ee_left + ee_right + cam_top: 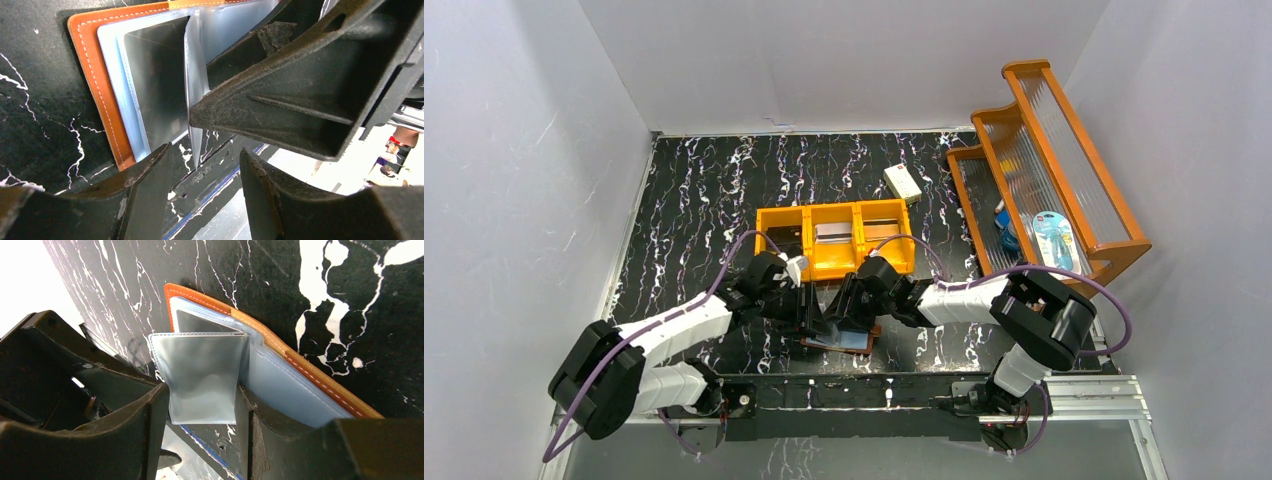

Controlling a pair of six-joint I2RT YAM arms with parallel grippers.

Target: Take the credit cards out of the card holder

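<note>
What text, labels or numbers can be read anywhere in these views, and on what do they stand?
No text can be read in any view.
On the cream-white box: red marks, too small to read.
On the blister pack in the wooden rack: print blurred.
On the grey card in the card holder: no legible text shows.

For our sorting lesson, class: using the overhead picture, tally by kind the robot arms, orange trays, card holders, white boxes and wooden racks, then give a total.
Robot arms: 2 (left arm, right arm)
Orange tray: 1
Card holder: 1
White box: 1
Wooden rack: 1
Total: 6
</note>
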